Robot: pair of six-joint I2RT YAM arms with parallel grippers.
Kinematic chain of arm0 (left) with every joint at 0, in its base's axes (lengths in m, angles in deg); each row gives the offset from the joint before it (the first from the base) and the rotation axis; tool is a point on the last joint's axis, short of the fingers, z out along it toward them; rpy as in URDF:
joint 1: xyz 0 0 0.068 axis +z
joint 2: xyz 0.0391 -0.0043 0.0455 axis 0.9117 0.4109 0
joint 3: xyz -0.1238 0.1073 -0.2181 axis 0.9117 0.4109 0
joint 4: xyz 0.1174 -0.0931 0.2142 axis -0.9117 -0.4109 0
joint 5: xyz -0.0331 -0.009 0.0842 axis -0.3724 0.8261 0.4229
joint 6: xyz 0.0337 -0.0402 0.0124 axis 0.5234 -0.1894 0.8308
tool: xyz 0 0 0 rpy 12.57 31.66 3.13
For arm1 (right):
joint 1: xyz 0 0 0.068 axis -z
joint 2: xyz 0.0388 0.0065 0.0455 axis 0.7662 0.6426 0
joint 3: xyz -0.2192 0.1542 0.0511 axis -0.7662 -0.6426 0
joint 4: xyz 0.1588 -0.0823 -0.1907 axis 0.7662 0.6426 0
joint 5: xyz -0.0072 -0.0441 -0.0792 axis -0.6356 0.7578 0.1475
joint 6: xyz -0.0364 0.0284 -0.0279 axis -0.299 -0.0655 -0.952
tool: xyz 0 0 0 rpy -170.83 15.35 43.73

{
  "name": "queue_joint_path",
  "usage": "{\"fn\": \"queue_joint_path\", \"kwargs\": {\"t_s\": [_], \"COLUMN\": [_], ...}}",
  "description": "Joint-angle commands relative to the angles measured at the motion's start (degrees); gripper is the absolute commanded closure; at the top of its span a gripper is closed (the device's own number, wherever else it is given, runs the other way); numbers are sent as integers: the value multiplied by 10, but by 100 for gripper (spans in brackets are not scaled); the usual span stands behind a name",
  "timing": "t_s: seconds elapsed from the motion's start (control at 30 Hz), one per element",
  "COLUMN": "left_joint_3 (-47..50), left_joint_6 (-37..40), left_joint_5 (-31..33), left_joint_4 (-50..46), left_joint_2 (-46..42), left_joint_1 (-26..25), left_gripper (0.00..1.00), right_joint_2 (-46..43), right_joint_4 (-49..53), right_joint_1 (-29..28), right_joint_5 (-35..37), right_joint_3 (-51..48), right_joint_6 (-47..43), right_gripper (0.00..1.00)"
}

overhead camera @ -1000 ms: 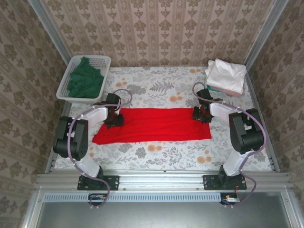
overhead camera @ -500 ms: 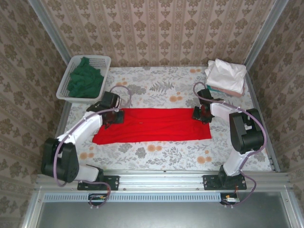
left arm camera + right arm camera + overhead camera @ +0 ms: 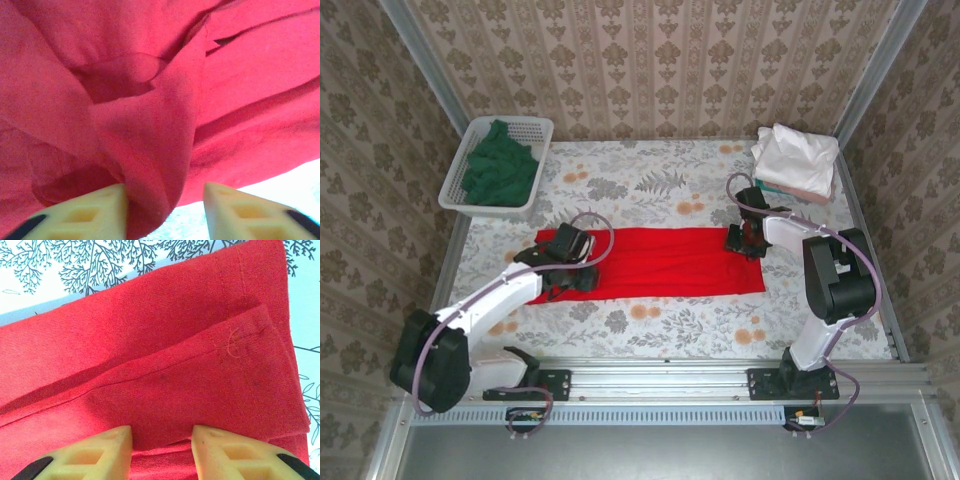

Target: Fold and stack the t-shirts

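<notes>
A bright red t-shirt (image 3: 670, 262) lies as a long folded strip across the middle of the table. My left gripper (image 3: 570, 268) hovers over its left end, which is bunched and drawn in toward the middle. In the left wrist view the left gripper (image 3: 164, 192) is open, and a hanging fold of the red t-shirt (image 3: 150, 100) leans on the left finger, clear of the right one. My right gripper (image 3: 745, 243) rests on the strip's right end. Seen from its wrist, the right gripper (image 3: 161, 432) is open, pads down on the flat red t-shirt (image 3: 165, 355).
A white mesh basket (image 3: 457, 165) at the back left holds a crumpled dark green t-shirt (image 3: 500, 172). Folded white and pastel t-shirts (image 3: 798, 160) are stacked at the back right corner. The floral tablecloth (image 3: 660, 185) lies bare behind the strip and in front of it.
The left arm has swung toward the near middle, carrying the shirt's left end inward. Its jaws closed on the cloth, then parted. The right arm has not moved.
</notes>
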Motion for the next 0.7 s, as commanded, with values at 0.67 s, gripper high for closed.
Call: {"fn": "queue_joint_path", "kwargs": {"t_s": [0.67], "left_joint_3": [97], "left_joint_6": [-155], "left_joint_5": [-70], "left_joint_4": [95], "left_joint_2": [-46], "left_joint_1": [87], "left_gripper": [50], "right_joint_2": [18], "right_joint_4": [23], "right_joint_1": [7], "right_joint_5": [1], "right_joint_3": [3], "right_joint_6": [-14], "right_gripper": [59]}}
